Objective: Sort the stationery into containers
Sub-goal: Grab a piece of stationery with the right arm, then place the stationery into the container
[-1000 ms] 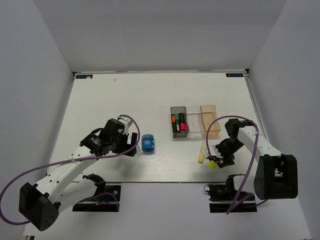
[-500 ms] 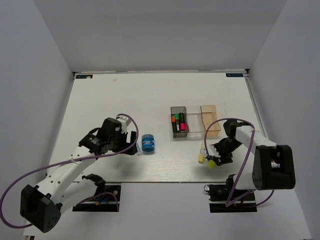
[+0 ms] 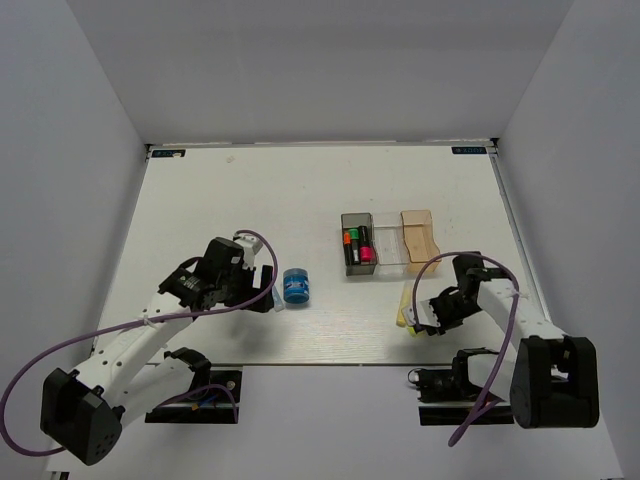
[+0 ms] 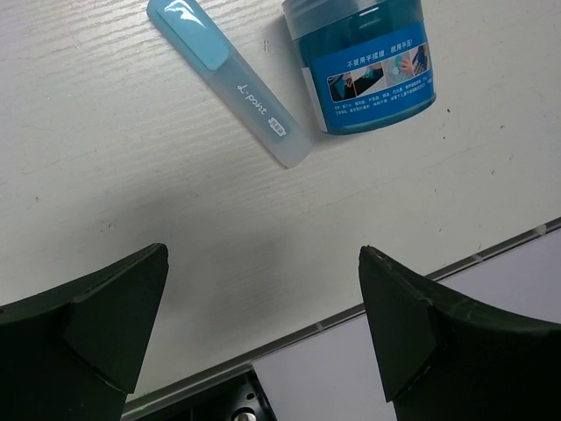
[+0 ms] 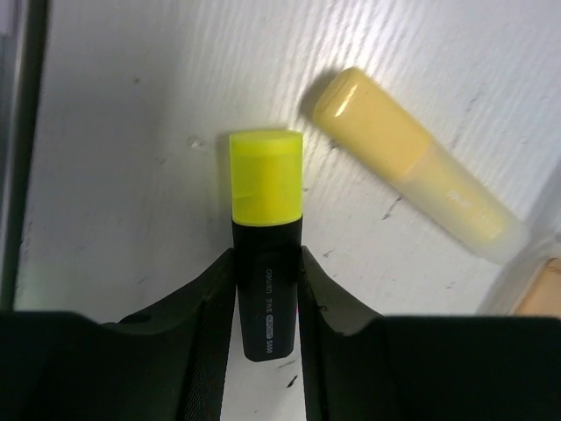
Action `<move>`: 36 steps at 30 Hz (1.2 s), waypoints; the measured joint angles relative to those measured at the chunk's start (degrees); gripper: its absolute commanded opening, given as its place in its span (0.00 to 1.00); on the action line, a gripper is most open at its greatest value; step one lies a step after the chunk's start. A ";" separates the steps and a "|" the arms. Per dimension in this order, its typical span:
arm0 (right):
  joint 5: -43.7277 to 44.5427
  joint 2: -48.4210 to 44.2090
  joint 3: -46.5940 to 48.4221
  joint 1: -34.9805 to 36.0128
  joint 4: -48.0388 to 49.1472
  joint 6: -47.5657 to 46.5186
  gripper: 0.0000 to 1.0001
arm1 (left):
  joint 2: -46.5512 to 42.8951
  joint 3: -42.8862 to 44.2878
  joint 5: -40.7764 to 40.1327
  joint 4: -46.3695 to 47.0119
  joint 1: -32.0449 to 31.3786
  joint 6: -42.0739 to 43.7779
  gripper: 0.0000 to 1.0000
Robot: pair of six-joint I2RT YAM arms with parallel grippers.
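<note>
R arm is the one that's moved. Over the last sec its elbow has swung out and come back, and the right gripper (image 5: 266, 274) has slid a touch left, closer to the pale yellow stick (image 5: 421, 175). In the wrist view both fingers are pinched tight on the black barrel of the yellow highlighter (image 5: 266, 202), cap sticking out ahead of them. So the grab looks made. Can't tell whether the marker is off the table (image 3: 250, 200) yet. The pale stick lies just beside the cap, not touching it.

L side: barely any change. The left gripper (image 4: 263, 263) hangs with jaws spread wide and nothing between them, above the light blue stick (image 4: 230, 81) and the blue jar (image 4: 368, 61), which sit close together.

For the job: the dark grey bin (image 3: 346, 218) already has the green, orange & pink markers in it, so I'd guess the yellow one goes there too, a short carry up and left. The clear bin (image 3: 388, 240) and tan bin (image 3: 420, 235) look unfilled from above. Both sticks + the jar are not yet sorted.
</note>
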 measured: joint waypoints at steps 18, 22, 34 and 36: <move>-8.61 -2.89 -1.77 0.46 -0.55 -2.21 0.00 | 0.92 -0.70 -0.04 0.26 0.04 -0.02 1.00; -9.62 -2.93 -0.20 0.59 -7.39 -2.25 0.00 | 0.92 -0.70 -0.04 0.33 0.04 0.00 1.00; -21.92 -3.28 18.43 3.76 0.90 32.00 0.00 | 1.75 -0.85 -0.02 1.03 0.09 -0.59 1.00; -21.68 -2.10 21.07 5.18 4.35 43.89 0.00 | 1.79 -0.85 -0.04 1.11 0.35 -1.16 1.00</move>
